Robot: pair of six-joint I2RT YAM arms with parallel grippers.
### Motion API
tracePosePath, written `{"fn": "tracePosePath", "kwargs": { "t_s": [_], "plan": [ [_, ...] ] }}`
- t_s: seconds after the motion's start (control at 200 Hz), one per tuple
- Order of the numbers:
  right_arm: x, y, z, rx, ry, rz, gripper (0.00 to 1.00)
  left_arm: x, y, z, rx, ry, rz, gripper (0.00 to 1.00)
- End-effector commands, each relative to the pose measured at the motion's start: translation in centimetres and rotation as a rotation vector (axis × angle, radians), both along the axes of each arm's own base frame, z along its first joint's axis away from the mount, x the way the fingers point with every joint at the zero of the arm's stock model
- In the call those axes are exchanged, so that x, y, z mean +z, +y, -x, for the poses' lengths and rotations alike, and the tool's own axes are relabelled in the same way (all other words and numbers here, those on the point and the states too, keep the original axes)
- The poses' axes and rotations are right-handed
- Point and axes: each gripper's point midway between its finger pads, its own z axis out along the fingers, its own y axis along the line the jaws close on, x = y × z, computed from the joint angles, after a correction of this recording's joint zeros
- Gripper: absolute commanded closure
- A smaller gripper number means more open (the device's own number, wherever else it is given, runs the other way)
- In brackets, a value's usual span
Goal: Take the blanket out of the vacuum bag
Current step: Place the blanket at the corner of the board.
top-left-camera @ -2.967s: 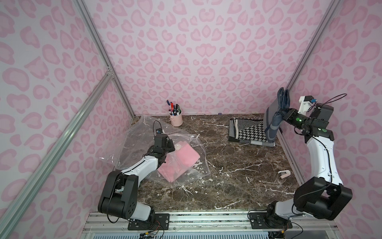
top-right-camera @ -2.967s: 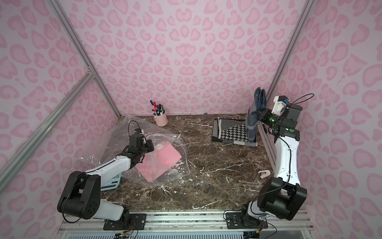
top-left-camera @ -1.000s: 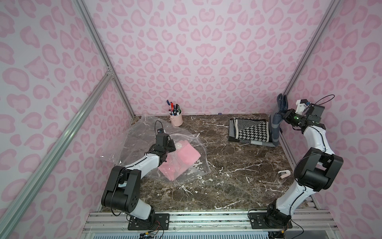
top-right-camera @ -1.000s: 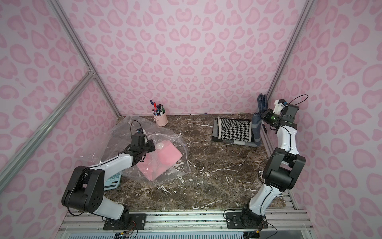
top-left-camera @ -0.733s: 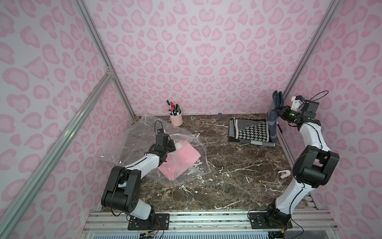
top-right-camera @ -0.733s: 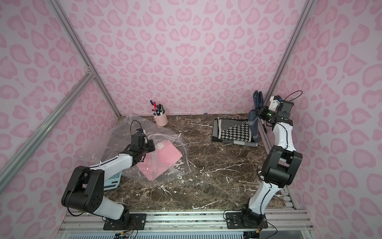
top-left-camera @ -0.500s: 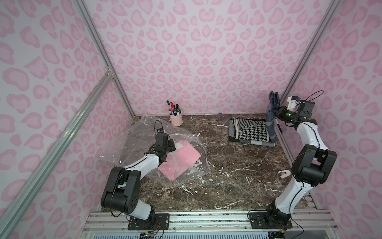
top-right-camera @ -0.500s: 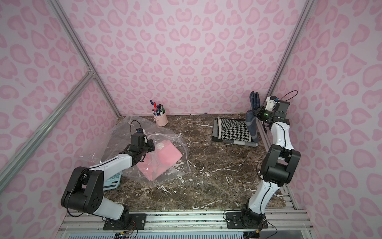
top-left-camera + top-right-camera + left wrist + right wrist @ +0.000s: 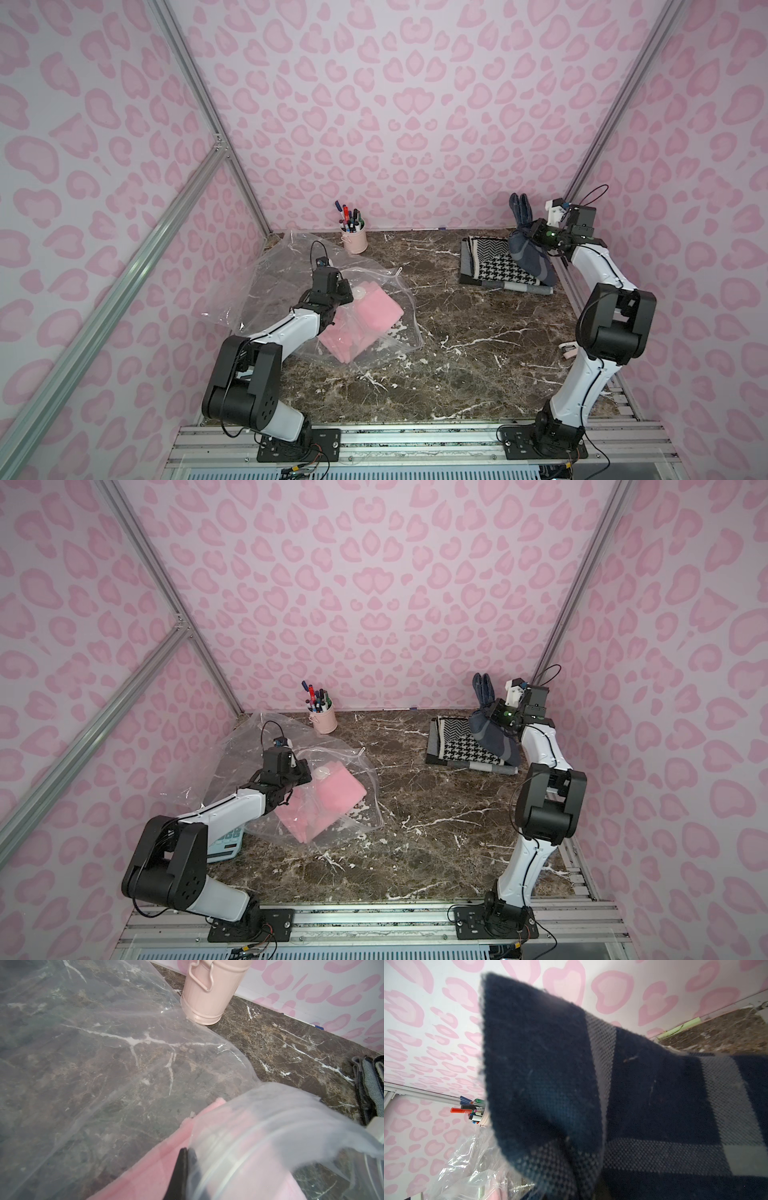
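Note:
The vacuum bag (image 9: pixel 291 286) (image 9: pixel 249 750) lies crumpled at the left of the marble table, its white valve disc (image 9: pixel 359 292) on top. Inside it sits a folded pink blanket (image 9: pixel 365 324) (image 9: pixel 328 804) (image 9: pixel 158 1167). My left gripper (image 9: pixel 343 286) (image 9: pixel 305 769) (image 9: pixel 187 1153) is shut on the bag's clear film just above the pink blanket. At the back right, my right gripper (image 9: pixel 530 235) (image 9: pixel 490 715) is shut on a navy checked blanket (image 9: pixel 532 257) (image 9: pixel 494 739) (image 9: pixel 550 1064). That blanket fills the right wrist view and hides the fingers.
A folded houndstooth cloth (image 9: pixel 490 266) lies under the hanging navy blanket. A pink pen cup (image 9: pixel 354 240) stands at the back wall. A pale blue patch (image 9: pixel 226 843) shows under my left arm. A small pale clip (image 9: pixel 568 351) lies by the right wall.
My right arm has carried the navy blanket left from the right wall and lowered it over the houndstooth cloth. The left arm, bag and pink blanket have not moved.

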Motion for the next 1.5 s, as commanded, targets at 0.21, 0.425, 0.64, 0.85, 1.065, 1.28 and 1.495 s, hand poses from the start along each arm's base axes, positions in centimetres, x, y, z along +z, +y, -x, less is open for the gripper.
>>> {"fn": "tracePosePath", "kwargs": {
  "t_s": [0.21, 0.425, 0.64, 0.85, 1.065, 1.28, 1.495],
  "plan": [
    [0.0, 1.3, -1.1, 0.023, -0.029, 0.0, 1.0, 0.1, -0.1, -0.1, -0.007, -0.002, -0.005, 0.96],
    [-1.3, 3.7, -1.4, 0.065, 0.0, 0.017, 1.0, -0.3, -0.2, 0.0, -0.011, 0.005, 0.002, 0.96],
    [-2.3, 6.6, -1.2, 0.109, 0.03, 0.044, 1.0, -0.6, -0.4, 0.1, -0.018, 0.008, 0.014, 0.96],
    [-4.3, 7.9, -1.2, 0.122, 0.073, 0.053, 1.0, -0.8, -0.4, 0.3, -0.019, 0.01, 0.022, 0.96],
    [-6.4, 8.8, -1.2, 0.129, 0.112, 0.061, 1.0, -0.9, -0.4, 0.5, -0.018, 0.011, 0.019, 0.96],
    [-7.1, 9.9, -1.3, 0.152, 0.116, 0.052, 0.9, -1.0, -0.4, 0.6, -0.019, 0.012, 0.022, 0.96],
    [-7.3, 10.5, -1.2, 0.177, 0.11, 0.044, 0.4, -1.2, -0.4, 0.6, -0.019, 0.015, 0.021, 0.96]
  ]
}}
